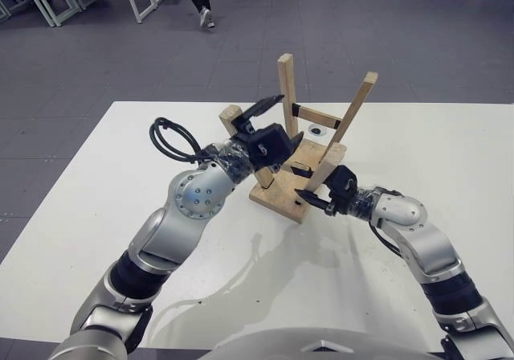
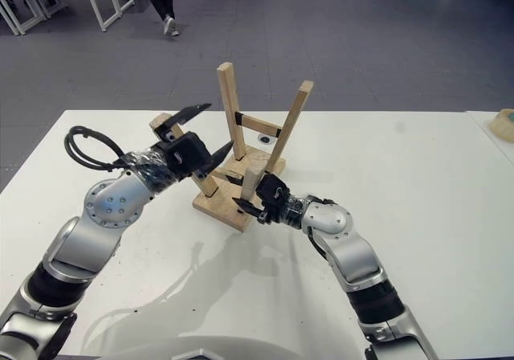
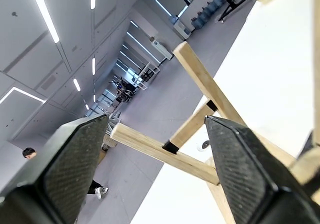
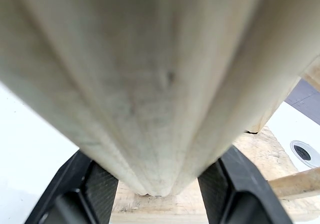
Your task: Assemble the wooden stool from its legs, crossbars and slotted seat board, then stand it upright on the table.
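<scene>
On white table [image 1: 450, 183], right claw [image 1: 310, 200] gripping stool leg [image 1: 326, 167], left claw [image 1: 289, 117] spread

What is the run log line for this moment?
stool: upside down, seat board on table | left gripper: open near legs | right gripper: shut on near leg

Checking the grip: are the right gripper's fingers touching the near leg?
Touching. In the right wrist view the leg sits between both fingers, its wood pressed against each.
</scene>
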`<state>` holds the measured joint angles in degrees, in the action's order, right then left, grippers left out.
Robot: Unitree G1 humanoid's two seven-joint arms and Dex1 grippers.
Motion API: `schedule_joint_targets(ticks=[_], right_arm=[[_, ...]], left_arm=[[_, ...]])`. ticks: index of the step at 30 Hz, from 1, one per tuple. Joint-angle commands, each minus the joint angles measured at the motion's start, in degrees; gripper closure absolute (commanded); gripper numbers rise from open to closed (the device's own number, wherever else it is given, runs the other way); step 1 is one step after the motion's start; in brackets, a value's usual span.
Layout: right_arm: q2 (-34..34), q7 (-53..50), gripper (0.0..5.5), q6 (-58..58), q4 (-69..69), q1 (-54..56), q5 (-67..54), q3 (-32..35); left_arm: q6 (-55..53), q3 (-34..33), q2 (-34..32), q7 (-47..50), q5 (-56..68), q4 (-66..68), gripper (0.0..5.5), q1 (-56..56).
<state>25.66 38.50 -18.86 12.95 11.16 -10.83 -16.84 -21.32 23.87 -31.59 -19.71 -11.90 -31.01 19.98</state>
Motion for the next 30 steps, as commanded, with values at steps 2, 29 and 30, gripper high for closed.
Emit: schedule_joint_targets(ticks=[2, 29, 30], right_arm=[[0.4, -0.2, 3.48, -3.1, -2.8, -0.7, 2.0, -1.1], [2.3, -3.3, 3.48, -10.5, -8.2, 1.4, 5.7, -4.3], [2.1, -3.1, 3.48, -9.7, -8.4, 1.6, 5.2, -3.7]], left_arm=[[6.5, 5.1, -0.2, -1.1, -6.3, 7.9, 1.95, -4.2], [16.6, -2.3, 3.4, 2.8, -14.2, 11.8, 1.95, -9.3], [18.5, -5.2, 4.4, 5.2, -13.4, 10.2, 1.95, -8.6]])
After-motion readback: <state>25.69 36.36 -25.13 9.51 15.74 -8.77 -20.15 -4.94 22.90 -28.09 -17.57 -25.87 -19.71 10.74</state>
